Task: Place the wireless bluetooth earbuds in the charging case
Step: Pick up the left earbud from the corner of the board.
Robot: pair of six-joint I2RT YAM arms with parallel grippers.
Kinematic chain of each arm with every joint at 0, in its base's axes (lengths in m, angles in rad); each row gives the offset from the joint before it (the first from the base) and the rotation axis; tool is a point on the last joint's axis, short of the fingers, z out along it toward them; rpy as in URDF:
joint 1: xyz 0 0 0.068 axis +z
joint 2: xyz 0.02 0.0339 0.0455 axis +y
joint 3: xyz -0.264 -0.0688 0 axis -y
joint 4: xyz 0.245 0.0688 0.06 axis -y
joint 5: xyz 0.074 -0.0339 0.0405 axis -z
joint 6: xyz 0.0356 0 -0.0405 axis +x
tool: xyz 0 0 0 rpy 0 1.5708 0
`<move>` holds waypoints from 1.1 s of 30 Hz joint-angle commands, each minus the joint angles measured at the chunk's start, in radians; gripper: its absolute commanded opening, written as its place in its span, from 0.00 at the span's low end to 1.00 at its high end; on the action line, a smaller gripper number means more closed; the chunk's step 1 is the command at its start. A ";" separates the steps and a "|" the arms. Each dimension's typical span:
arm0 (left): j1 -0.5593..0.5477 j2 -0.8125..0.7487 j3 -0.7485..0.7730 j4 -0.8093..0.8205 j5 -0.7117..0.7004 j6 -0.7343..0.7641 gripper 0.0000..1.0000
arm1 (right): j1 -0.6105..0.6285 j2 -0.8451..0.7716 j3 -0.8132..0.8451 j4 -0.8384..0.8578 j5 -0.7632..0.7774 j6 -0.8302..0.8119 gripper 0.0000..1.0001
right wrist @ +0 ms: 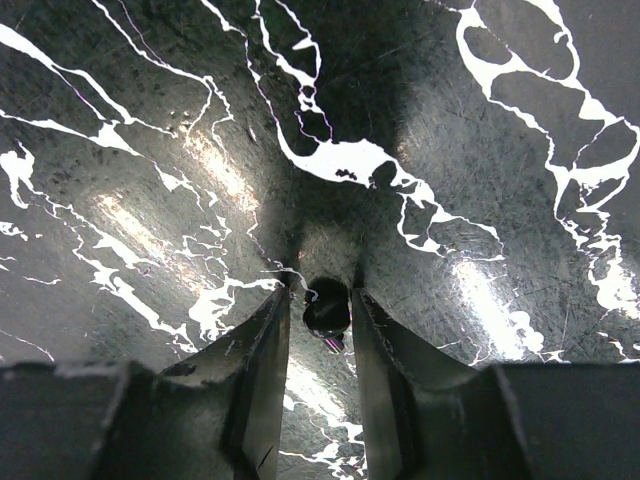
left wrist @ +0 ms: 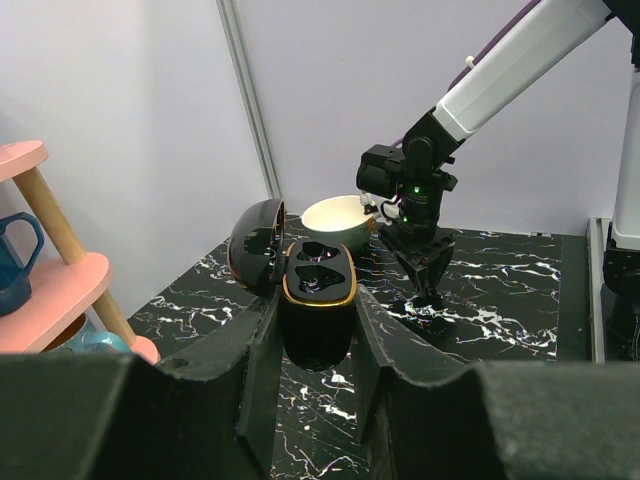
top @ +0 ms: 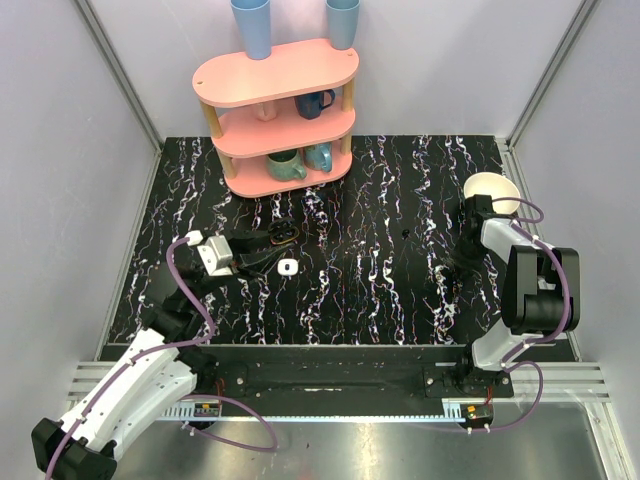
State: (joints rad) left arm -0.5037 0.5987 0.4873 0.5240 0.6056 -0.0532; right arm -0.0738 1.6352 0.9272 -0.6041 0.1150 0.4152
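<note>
My left gripper [top: 268, 243] is shut on the black charging case [left wrist: 318, 300] with a gold rim. It holds the case upright just above the table, lid [left wrist: 258, 245] swung open to the left, both wells empty. The case also shows in the top view [top: 278, 236]. A small white squarish object shows just in front of it. My right gripper [right wrist: 320, 300] points down at the table on the right [top: 454, 282], jaws narrowly apart. They straddle a tiny glossy black piece [right wrist: 327, 308] with a purple tip. No white earbud shows.
A pink three-tier shelf [top: 275, 75] stands at the back left, with mugs on it and two blue cups on top. A cream bowl [top: 492, 190] sits at the right behind my right arm, and also shows in the left wrist view [left wrist: 338, 220]. Walls close off three sides.
</note>
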 commanded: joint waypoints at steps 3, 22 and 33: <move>-0.002 0.000 0.045 0.039 0.026 0.001 0.00 | 0.003 -0.015 -0.028 -0.014 -0.001 0.005 0.40; -0.002 -0.014 0.039 0.036 0.029 -0.007 0.00 | 0.005 -0.005 -0.034 0.004 -0.009 0.002 0.36; -0.002 -0.014 0.039 0.030 0.026 -0.005 0.00 | 0.003 -0.023 -0.036 0.004 -0.012 -0.001 0.31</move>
State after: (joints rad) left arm -0.5037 0.5964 0.4877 0.5232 0.6075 -0.0540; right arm -0.0738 1.6211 0.9119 -0.5991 0.1123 0.4152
